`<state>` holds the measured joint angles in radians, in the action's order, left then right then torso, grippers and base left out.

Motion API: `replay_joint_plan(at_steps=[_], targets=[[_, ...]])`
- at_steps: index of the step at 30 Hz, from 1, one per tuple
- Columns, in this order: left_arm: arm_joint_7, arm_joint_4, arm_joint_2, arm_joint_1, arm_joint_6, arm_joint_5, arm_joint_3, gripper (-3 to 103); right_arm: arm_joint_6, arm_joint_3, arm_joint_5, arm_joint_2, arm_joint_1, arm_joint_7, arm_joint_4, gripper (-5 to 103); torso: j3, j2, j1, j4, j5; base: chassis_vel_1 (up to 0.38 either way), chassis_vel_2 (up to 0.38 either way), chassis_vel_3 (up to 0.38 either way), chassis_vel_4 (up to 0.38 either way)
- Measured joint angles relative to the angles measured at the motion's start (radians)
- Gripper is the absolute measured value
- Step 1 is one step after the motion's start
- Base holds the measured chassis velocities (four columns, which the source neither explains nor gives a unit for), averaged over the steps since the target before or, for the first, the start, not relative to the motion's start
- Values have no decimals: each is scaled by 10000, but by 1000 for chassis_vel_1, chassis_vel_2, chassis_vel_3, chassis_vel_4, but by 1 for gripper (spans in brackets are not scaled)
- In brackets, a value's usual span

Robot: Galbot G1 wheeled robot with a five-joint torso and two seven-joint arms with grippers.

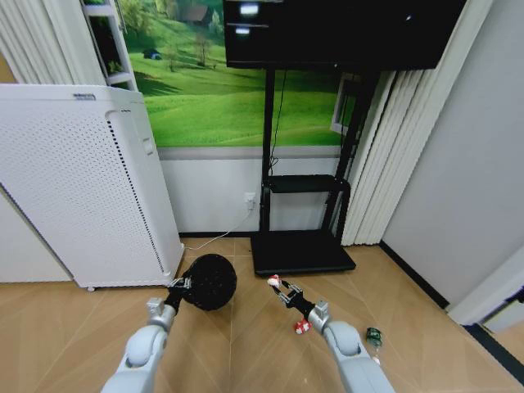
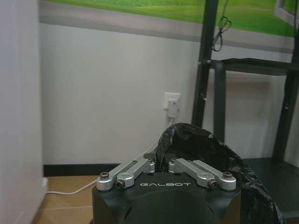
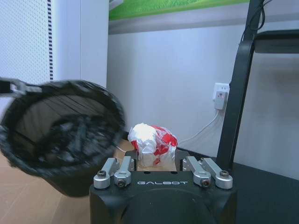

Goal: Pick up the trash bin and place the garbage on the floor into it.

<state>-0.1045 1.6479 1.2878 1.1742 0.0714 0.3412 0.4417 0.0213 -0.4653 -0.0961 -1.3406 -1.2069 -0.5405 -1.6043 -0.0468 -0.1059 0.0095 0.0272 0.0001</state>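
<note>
Holding the trash bin (image 1: 210,282) by its rim, the left gripper (image 1: 182,285) keeps it off the floor (image 1: 246,344), tipped with its mouth facing the right arm; its jaws are clamped on the black liner at the edge. Just beside it, the right gripper (image 1: 275,283) pinches a crumpled red-and-white scrap (image 3: 152,143) between closed jaws, level with the bin's opening. Another red-and-white scrap (image 1: 302,326) and a small green bottle (image 1: 374,336) lie on the wood floor near the right arm.
</note>
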Motion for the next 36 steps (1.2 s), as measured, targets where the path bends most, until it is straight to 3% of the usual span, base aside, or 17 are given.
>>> replay_joint_plan(at_steps=[6, 13, 19, 23, 25, 27, 29, 36], targets=[[591, -495, 230, -690, 6, -131, -1915, 7, -218, 278, -29, -95, -114, 188, -524, 40, 0, 0, 0, -3, 0, 0, 0, 0, 0], [816, -549, 538, -659, -1, -255, -2639, 7, -500, 621, -15, -142, 81, 339, -380, 40, 1, 0, 0, -4, 0, 0, 0, 0, 0], [824, -533, 586, -612, -15, -338, -2782, 7, -490, 968, 617, -262, 338, 348, 315, 38, 1, 0, 0, -6, 0, 0, 0, 0, 0], [792, -519, 663, -621, -29, -353, -2745, 7, -626, 1274, 896, -288, 291, 572, 373, 54, 1, 0, 0, -4, 0, 0, 0, 0, 0], [779, -534, 700, -631, -46, -354, -2717, 7, -684, 1342, 933, -287, 274, 607, 338, 54, 1, 0, 0, -3, 0, 0, 0, 0, 0], [765, -579, 811, -644, -77, -354, -2634, 7, -746, 1471, 1078, -269, 265, 657, 229, 70, 1, 0, -1, -3, -1, 0, 0, 0, 0], [757, -589, 841, -644, -82, -351, -2611, 7, -772, 1491, 1094, -266, 265, 708, 208, 70, 1, 0, 0, -4, -1, 0, 0, 0, 0], [665, -627, 998, -632, -122, -280, -2492, 7, -975, 1458, 1018, -235, 256, 1032, 52, 99, 1, 0, 0, -4, -1, 0, 0, 0, 0]])
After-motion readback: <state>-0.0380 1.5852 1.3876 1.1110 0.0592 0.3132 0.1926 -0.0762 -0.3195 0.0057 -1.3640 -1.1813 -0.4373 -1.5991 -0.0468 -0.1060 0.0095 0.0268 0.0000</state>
